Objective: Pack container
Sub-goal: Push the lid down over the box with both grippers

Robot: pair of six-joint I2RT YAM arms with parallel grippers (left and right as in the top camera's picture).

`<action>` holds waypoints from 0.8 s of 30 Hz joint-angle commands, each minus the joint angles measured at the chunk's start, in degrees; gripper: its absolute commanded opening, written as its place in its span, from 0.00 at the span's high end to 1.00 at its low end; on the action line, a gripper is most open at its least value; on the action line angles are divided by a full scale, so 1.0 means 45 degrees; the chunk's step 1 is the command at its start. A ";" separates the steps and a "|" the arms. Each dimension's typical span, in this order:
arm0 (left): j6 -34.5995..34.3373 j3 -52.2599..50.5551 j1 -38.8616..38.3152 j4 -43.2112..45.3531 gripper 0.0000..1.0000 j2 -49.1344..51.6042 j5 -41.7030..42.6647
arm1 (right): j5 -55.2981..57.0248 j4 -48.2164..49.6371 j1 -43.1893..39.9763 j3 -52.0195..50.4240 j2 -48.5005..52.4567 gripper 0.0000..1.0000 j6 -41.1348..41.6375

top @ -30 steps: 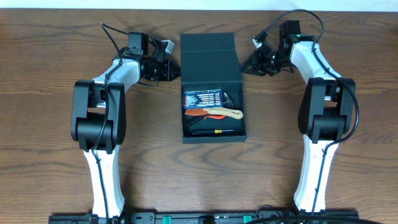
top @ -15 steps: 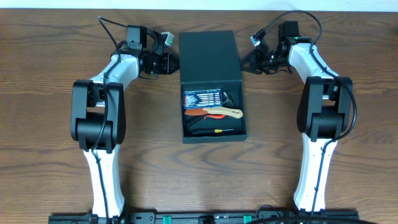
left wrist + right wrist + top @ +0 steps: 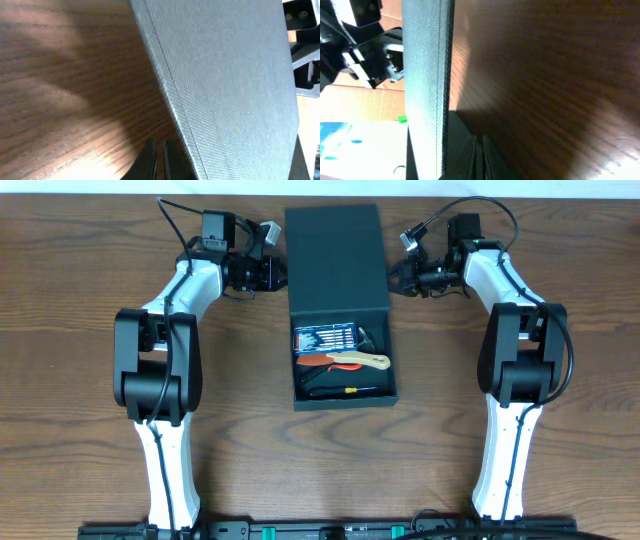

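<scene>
- Our left gripper (image 3: 277, 274) has its jaws pinched together, tips just beside the left edge of the lid (image 3: 336, 255).
- Our right gripper (image 3: 396, 278) is likewise closed up, at the lid's right edge.
- The container (image 3: 343, 402) lies on the wooden table (image 3: 80, 380) with its flap raised; a blue bit case (image 3: 328, 338) and hand tools (image 3: 350, 362) sit inside.

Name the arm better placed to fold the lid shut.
Neither, clearly: from overhead the left gripper appears to meet the lid's edge, and so does the right gripper.
</scene>
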 commanded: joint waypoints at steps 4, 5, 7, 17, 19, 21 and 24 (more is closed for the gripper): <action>-0.0087 0.0272 -0.0024 -0.0680 0.94 -0.0831 0.0413 | -0.0612 -0.1316 0.0092 0.0651 0.0117 0.97 -0.0680; 0.0068 0.0272 -0.0024 -0.0855 0.94 -0.0967 0.0413 | -0.0204 -0.1880 0.0092 0.0923 0.0117 0.97 -0.0952; 0.0413 0.0272 -0.0024 -0.1166 0.95 -0.1214 0.0403 | 0.0466 -0.2934 0.0121 0.1501 0.0117 0.96 -0.1506; 0.0714 0.0272 -0.0461 -0.1617 0.94 -0.2307 0.0301 | 0.1350 -0.6295 0.0126 0.4551 0.0117 0.95 -0.2968; 0.0714 0.0272 -0.0617 -0.1695 0.94 -0.2472 0.0301 | 0.1355 -0.6761 0.0131 0.4945 0.0117 0.95 -0.3206; 0.0714 0.0272 -0.0806 -0.2001 0.95 -0.2686 0.0306 | 0.1394 -0.7252 0.0126 0.5285 0.0117 0.95 -0.3424; 0.0719 0.0272 -0.1112 -0.2647 0.95 -0.3147 0.0301 | 0.1982 -0.8140 0.0131 0.5799 0.0117 0.95 -0.3560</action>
